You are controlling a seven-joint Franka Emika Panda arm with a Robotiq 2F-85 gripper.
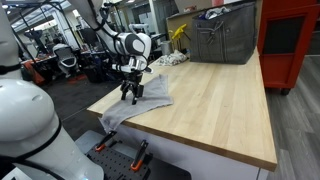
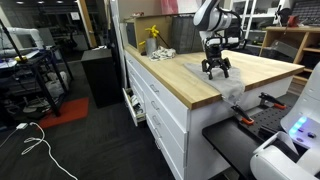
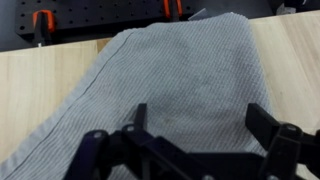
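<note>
A grey cloth (image 3: 170,75) lies on the wooden worktop (image 1: 215,100), spread flat, with its near part hanging over the table edge (image 1: 115,113). My gripper (image 3: 195,125) hangs just above the cloth with its jaws wide apart and nothing between them. In both exterior views the gripper (image 1: 132,93) (image 2: 216,70) stands over the cloth (image 2: 228,84) near the table's edge, fingers pointing down. I cannot tell whether the fingertips touch the fabric.
A grey bin (image 1: 222,38) and a yellow object (image 1: 178,33) stand at the far end of the worktop. A red cabinet (image 1: 292,40) is beside it. Drawers (image 2: 160,105) run under the table. Orange clamps (image 3: 42,20) sit on a black surface beyond the edge.
</note>
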